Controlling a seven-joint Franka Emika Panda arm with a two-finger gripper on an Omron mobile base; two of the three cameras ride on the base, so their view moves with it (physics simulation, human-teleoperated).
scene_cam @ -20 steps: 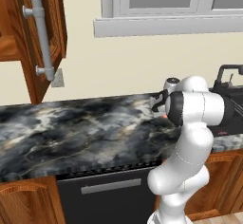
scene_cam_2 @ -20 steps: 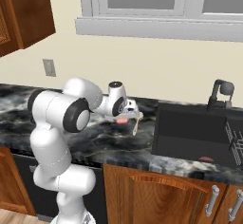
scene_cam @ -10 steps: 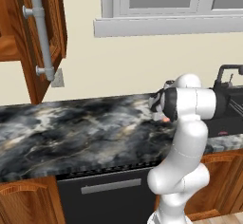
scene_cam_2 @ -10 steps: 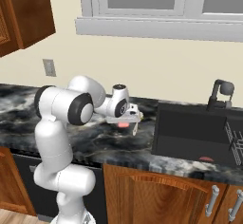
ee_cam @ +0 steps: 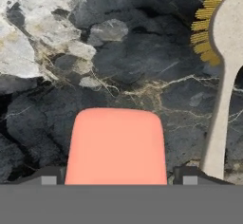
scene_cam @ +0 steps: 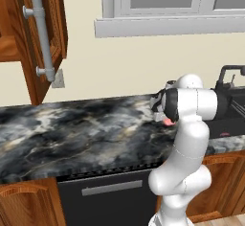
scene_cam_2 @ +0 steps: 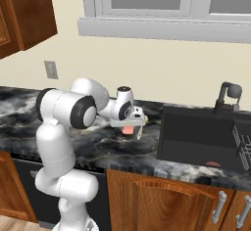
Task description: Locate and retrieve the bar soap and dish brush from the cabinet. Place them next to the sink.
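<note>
Bar soap (ee_cam: 116, 144) — flat pink bar lying on the marble counter (ee_cam: 57, 52) between the fingertips of the claw (ee_cam: 116, 180), jaws spread, nothing gripped; likely light, slick, best pinched across its width; dish brush (ee_cam: 223, 66) just beside

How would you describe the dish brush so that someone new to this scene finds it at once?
Start at the dark sink set in the marbled counter; the arm's hand hangs over the counter just left of it. The dish brush lies on the stone there, beside the pink bar soap. Unlike the flat bar, it has a round cream head fringed with yellowish bristles and a thin pale handle.
</note>
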